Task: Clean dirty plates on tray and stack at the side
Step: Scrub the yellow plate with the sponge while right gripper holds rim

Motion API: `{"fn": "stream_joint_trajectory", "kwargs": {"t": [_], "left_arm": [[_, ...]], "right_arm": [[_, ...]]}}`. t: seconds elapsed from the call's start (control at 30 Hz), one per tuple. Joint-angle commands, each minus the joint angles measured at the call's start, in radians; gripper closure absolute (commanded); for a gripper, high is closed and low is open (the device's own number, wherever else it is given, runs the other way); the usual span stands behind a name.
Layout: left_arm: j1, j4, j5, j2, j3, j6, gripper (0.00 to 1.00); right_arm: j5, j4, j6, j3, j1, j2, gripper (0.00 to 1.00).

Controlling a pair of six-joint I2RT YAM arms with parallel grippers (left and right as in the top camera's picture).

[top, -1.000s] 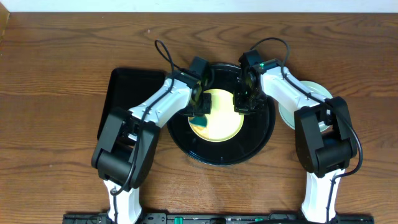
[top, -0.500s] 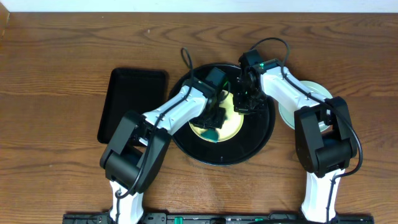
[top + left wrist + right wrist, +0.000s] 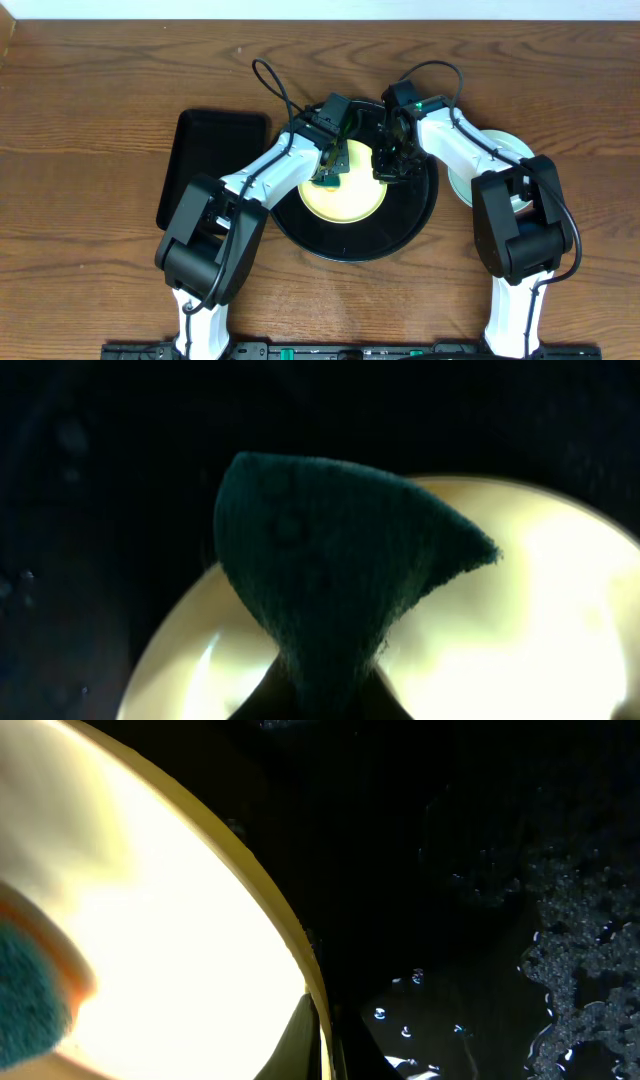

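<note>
Teal sponge [image 3: 330, 560], rectangular tray [image 3: 205, 160] (black)

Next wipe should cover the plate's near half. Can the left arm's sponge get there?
Probably yes: the sponge sits on the yellow plate, whose near half lies bare; the right gripper holds only its right rim.

Both arms crowd the far half of the round tray [image 3: 405, 238]. L gripper [image 3: 327, 175] w/ green sponge [image 3: 325, 181] sits over the yellow plate's [image 3: 348, 203] far-left part. R gripper [image 3: 390, 168] blocks its right rim. Robot-side part of plate & tray is open, so there's room to come in there. Left: small black tray [image 3: 205, 165], close by. Right: pale plates [image 3: 510, 148], partly under R arm.
</note>
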Motion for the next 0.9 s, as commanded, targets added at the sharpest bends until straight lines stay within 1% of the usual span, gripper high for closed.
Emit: {"fn": "stream_joint_trajectory", "kwargs": {"t": [0.0,0.1,0.17,0.2,0.27,0.37,0.43,0.5,0.57,0.7,0.77,0.8,0.87], "left_arm": [[0.011,0.042,-0.171,0.023,-0.006,0.010,0.93],[0.011,0.037,-0.223,0.027,-0.006,0.010,0.93],[0.011,0.011,-0.208,0.028,-0.006,0.010,0.93],[0.011,-0.009,-0.174,0.028,-0.006,0.010,0.92],[0.011,-0.054,-0.066,0.028,-0.006,0.024,0.92],[0.008,-0.137,0.175,0.028,-0.006,0.112,0.93],[0.004,-0.179,0.325,0.028,-0.006,0.193,0.93],[-0.002,-0.201,0.451,0.028,-0.006,0.283,0.93],[-0.010,-0.201,0.516,0.028,-0.006,0.339,0.93],[-0.034,-0.143,0.539,0.028,-0.006,0.400,0.92],[-0.045,-0.083,0.536,0.028,-0.006,0.403,0.93],[-0.048,-0.049,0.524,0.028,-0.006,0.402,0.93],[-0.053,0.008,0.453,0.028,-0.006,0.402,0.92]], "right_arm": [[0.066,0.024,0.013,-0.024,0.015,0.086,0.99],[0.066,0.024,0.013,-0.024,0.015,0.086,0.99],[0.066,0.024,0.013,-0.024,0.015,0.086,0.99],[0.066,0.024,0.013,-0.024,0.015,0.086,0.99],[0.066,0.024,0.013,-0.024,0.015,0.086,0.99],[0.066,0.024,0.013,-0.024,0.015,0.086,0.99],[0.066,0.024,0.013,-0.024,0.015,0.086,0.99],[0.066,0.025,0.013,-0.024,0.015,0.086,0.99],[0.066,0.025,0.013,-0.024,0.015,0.086,0.99],[0.066,0.025,0.013,-0.024,0.015,0.086,0.99],[0.066,0.024,0.013,-0.024,0.015,0.086,0.99],[0.066,0.024,0.013,-0.024,0.015,0.086,0.99],[0.066,0.024,0.013,-0.024,0.015,0.086,0.99]]}}
